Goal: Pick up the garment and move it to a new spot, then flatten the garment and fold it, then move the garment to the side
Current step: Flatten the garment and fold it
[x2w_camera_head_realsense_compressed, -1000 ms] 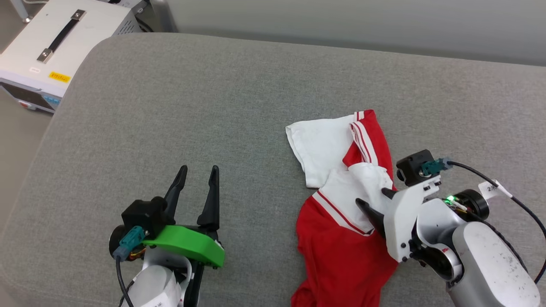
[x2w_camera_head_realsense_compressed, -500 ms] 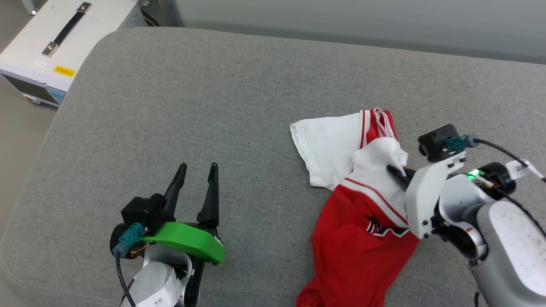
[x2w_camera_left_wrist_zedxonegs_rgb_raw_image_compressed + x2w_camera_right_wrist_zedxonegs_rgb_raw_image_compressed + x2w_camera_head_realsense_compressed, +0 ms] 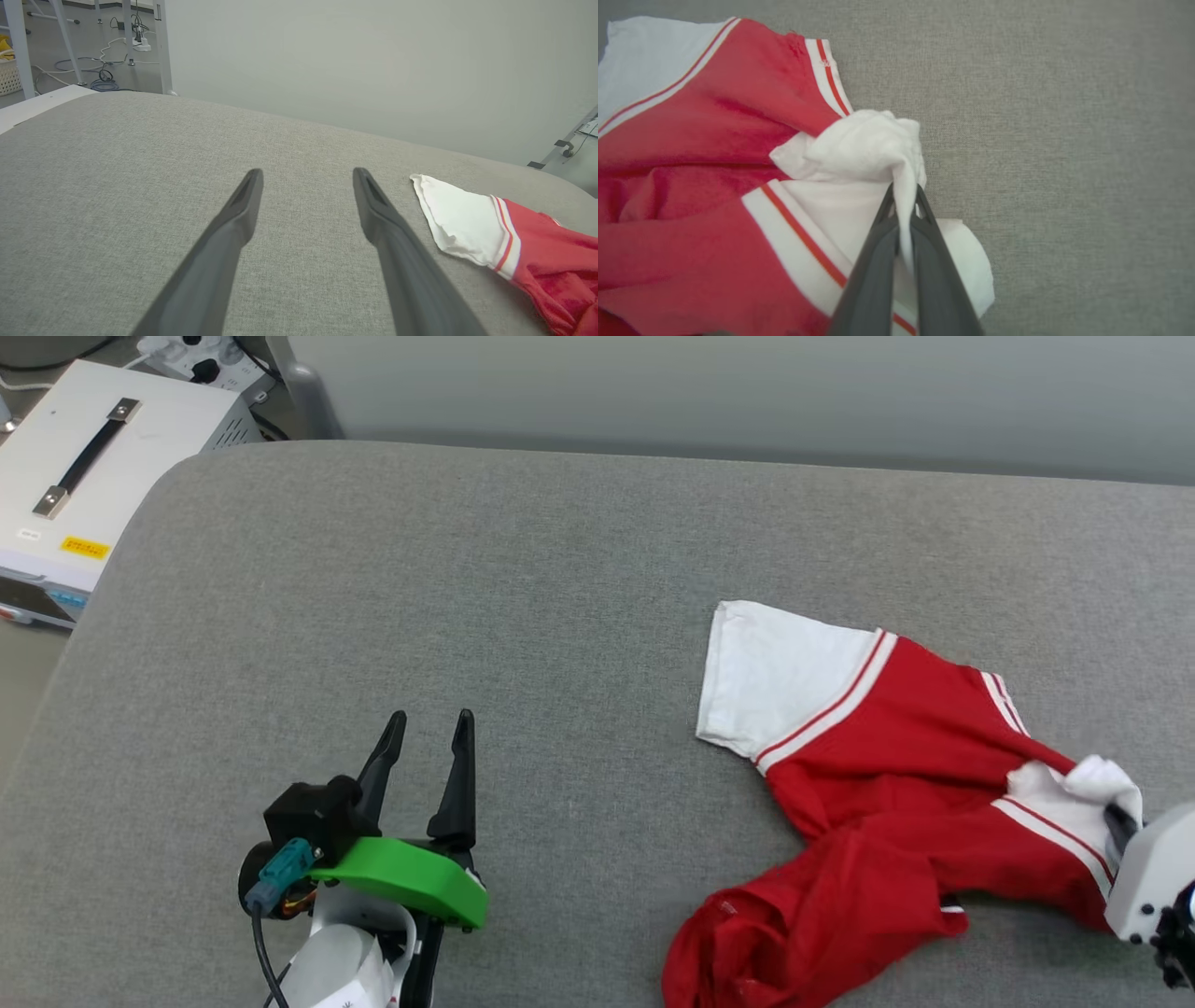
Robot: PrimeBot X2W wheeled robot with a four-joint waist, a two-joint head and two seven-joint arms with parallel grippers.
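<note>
The garment (image 3: 887, 756), a red jersey with white sleeves and striped trim, lies stretched and rumpled on the grey cushion's right half. My right gripper (image 3: 1116, 821) at the right edge is shut on a bunched white sleeve; in the right wrist view its fingers (image 3: 878, 242) pinch white fabric of the garment (image 3: 714, 149). The other white sleeve (image 3: 775, 677) lies flat, pointing left. My left gripper (image 3: 427, 721) stands open at the lower left with nothing between its fingers, well left of the garment (image 3: 472, 219). The lettering is hidden.
A wide grey cushion (image 3: 467, 597) carries everything; its rounded left corner and back edge meet a pale wall. A white box with a black handle (image 3: 84, 467) stands off the left edge. Cables and metal legs (image 3: 117, 42) sit on the floor behind.
My right gripper has pulled the white sleeve to the right and toward me, dragging the garment out from a bunch into a stretched shape. The head camera has shifted. The left gripper has stayed put.
</note>
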